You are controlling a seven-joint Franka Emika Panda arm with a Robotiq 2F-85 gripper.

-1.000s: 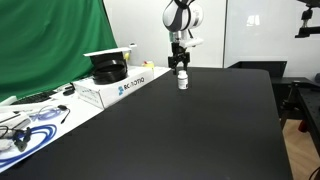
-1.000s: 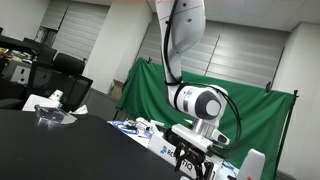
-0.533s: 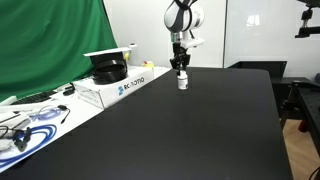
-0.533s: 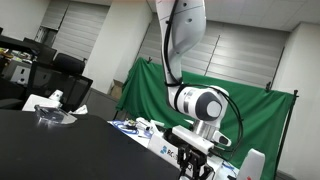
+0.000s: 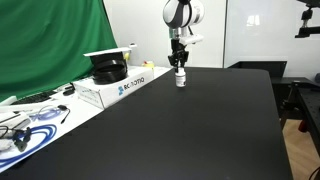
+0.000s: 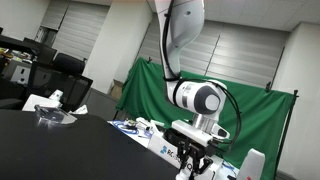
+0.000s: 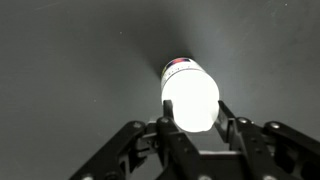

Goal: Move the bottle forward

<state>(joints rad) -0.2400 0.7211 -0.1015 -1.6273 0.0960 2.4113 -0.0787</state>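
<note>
Exterior view: the gripper (image 5: 179, 70) hangs straight down in the upper middle of the frame. The bottle (image 5: 180, 80) is right under it, on the far part of the black table (image 5: 200, 130). I can't tell from here if its base touches the table or is just off it. The white box (image 5: 118, 88) is to the left of the bottle, well apart from it, in front of the green cloth (image 5: 50, 40).

Other exterior view: the gripper (image 6: 199, 166) is at the bottom edge, right of centre, and cut off low. I can pick out only the bottle's white top here, so this view is no use for checking the grasp.

Wrist view: the bottle (image 7: 189, 95) fills the centre, its cap blown out white. There is a dark finger (image 7: 228, 118) on each side, and they look pressed against the bottle's sides. I read that as clamped on the bottle, roughly centred.

To do the step well:
- I'd hold a constant squeeze and not pinch harder, since light plastic can pop out.
- Carry it only just off the table, or slide it slowly if it is down.
- Go in a straight line with the wrist vertical so the bottle doesn't tilt.
- The table around it looks open, so the path is easy.
- Set it flat before letting go, then lift straight up so the fingers don't tip it.
</note>
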